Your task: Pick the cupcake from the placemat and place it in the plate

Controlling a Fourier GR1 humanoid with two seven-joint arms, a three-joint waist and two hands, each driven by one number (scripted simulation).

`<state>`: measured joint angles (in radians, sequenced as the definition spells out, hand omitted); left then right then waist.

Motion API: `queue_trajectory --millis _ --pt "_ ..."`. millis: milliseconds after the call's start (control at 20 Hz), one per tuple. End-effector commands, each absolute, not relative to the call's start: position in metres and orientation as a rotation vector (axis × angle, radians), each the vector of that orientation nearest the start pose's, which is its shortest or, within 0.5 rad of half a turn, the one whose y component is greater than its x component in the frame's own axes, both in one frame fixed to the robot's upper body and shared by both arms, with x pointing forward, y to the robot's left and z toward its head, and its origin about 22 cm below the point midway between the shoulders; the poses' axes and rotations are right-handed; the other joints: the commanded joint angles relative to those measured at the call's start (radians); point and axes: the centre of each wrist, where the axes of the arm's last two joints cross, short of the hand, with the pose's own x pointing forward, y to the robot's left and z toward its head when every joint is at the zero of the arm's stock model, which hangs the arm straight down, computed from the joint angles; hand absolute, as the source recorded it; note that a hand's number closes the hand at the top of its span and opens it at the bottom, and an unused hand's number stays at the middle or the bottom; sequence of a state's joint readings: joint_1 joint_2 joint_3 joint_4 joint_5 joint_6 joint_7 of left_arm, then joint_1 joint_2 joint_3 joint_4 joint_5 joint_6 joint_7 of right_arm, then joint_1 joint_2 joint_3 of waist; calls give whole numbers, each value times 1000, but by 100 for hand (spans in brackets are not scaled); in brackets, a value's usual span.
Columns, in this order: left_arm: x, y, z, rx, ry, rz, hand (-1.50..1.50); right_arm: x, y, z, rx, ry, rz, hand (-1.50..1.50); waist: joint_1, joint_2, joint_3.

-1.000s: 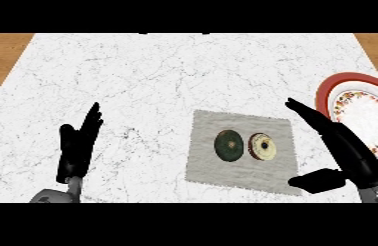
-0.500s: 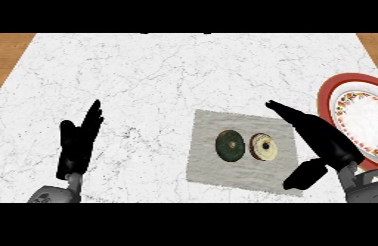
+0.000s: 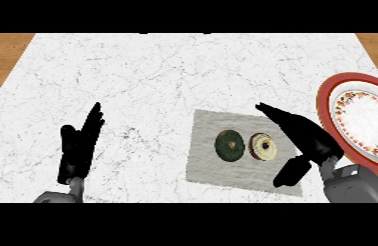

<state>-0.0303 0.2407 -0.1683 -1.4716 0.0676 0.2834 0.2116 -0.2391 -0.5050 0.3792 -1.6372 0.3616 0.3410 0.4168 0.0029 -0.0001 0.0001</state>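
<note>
cupcake (image 3: 258, 146) standing upright mid grey placemat (image 3: 214, 171), right hand (image 3: 310, 137) spread wide just right of it, fingers straight, holding nothing, red-rimmed plate (image 3: 329, 90) at the marble counter's (image 3: 148, 70) right edge, left hand (image 3: 77, 147) resting open lower left

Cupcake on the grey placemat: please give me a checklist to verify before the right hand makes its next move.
1. Round cupcake, brown and cream, lies on the grey cloth placemat: ok.
2. Black right hand is open, fingers straight: ok.
3. Right hand closed round the cupcake: not ok; it is beside the cupcake, apart from it.
4. Red-rimmed white plate has free room: ok in the part shown; the view's edge cuts off the rest.
5. Black left hand rests open at lower left, away from the placemat: ok.
6. Cupcake upright: ok.
</note>
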Motion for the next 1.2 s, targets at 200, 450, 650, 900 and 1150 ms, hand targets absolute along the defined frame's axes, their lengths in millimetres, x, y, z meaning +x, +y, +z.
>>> queue_trajectory --millis 200,450,650,900,1150 --pt "259 255 4 254 -1287 -31 0 274 -222 85 -408 -1143 1186 -150 -3 -1 0" --pt "256 262 -21 258 -1279 -33 0 272 -238 45 -398 -1100 1204 -150 -4 0 0" --pt "246 239 -20 239 -1292 -41 0 274 -199 35 -410 -1095 1205 -150 -1 0 0" --pt "247 246 -8 261 -1301 -35 0 283 -245 45 -420 -1144 1274 150 -1 0 0" --pt "260 235 -14 259 -1281 -44 0 280 -228 20 -473 -1213 1290 150 -3 0 0"
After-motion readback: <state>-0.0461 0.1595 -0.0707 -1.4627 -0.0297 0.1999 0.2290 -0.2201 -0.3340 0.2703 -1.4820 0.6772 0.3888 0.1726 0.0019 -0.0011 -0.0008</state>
